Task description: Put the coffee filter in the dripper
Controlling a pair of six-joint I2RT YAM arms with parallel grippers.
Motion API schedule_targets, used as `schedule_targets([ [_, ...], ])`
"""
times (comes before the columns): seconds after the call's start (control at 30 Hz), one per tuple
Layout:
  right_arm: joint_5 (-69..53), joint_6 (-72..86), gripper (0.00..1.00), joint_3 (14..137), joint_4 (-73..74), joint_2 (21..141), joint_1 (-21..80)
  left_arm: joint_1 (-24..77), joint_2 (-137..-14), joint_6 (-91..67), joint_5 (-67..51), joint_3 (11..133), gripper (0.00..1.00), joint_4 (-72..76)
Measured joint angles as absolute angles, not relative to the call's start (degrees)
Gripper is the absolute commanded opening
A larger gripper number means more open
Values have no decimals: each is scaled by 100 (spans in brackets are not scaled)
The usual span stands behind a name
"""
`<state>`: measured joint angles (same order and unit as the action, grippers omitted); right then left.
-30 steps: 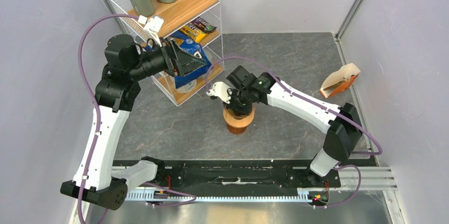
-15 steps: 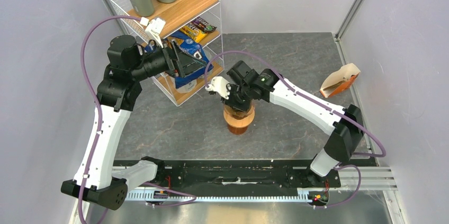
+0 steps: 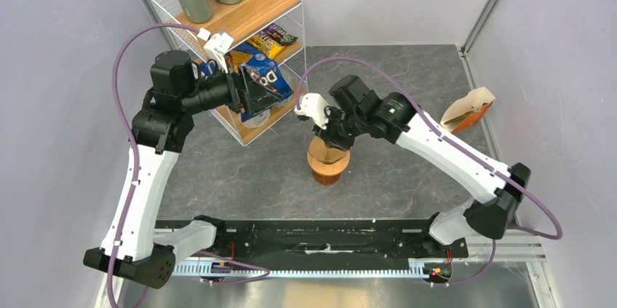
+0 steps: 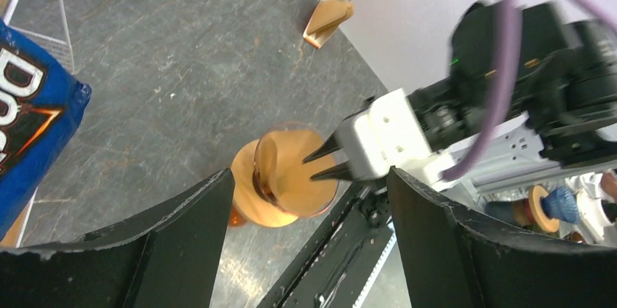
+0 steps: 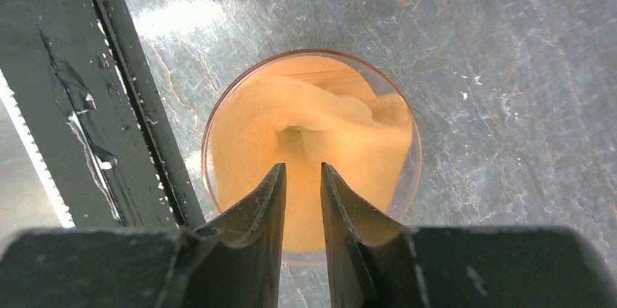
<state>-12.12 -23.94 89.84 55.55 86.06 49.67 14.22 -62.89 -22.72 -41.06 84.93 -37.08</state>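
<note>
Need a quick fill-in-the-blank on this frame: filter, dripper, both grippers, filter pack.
1. The coffee filter lies ____ the dripper.
2. The right gripper hangs directly ____ the dripper, jaws narrowly parted with nothing between them.
3. The left gripper has its jaws wide ____.
4. The filter pack sits by the ____ wall.

Missing words: inside; above; open; right.

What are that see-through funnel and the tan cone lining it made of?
The clear cone-shaped dripper looks like glass or hard plastic: transparent, glossy rim; which, I cannot tell. The light-brown coffee filter looks like thin matte paper, softly creased.
</note>
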Motion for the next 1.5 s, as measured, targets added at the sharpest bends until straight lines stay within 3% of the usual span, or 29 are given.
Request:
schedule_targets([
  [0.3, -998, -1796, 36, 8991, 5524, 7415, 4602, 1422, -6287, -930, -3986, 8803, 90, -5006],
  [0.6, -799, -956, 39, 8237, 5393, 6080, 2987, 1422, -6611, 274, -3461, 9382, 93, -6617],
  [0.83, -757, -493, 71, 7308, 5408, 5336, 2025, 1420, -6589, 508, -2685, 9109, 94, -7262],
  [0.9, -757, -370, 89, 7091, 5411, 5142, 1852, 1422, -6521, 504, -2401, 8908, 94, -7341],
  [0.97, -768, -281, 97, 6897, 5408, 4939, 1699, 1420, -6449, 497, -2106, 8683, 95, -7369],
  [1.5, -987, -84, 97, 6226, 5457, 3933, 1194, 1035, -5502, -36, -268, 7627, 96, -7142],
])
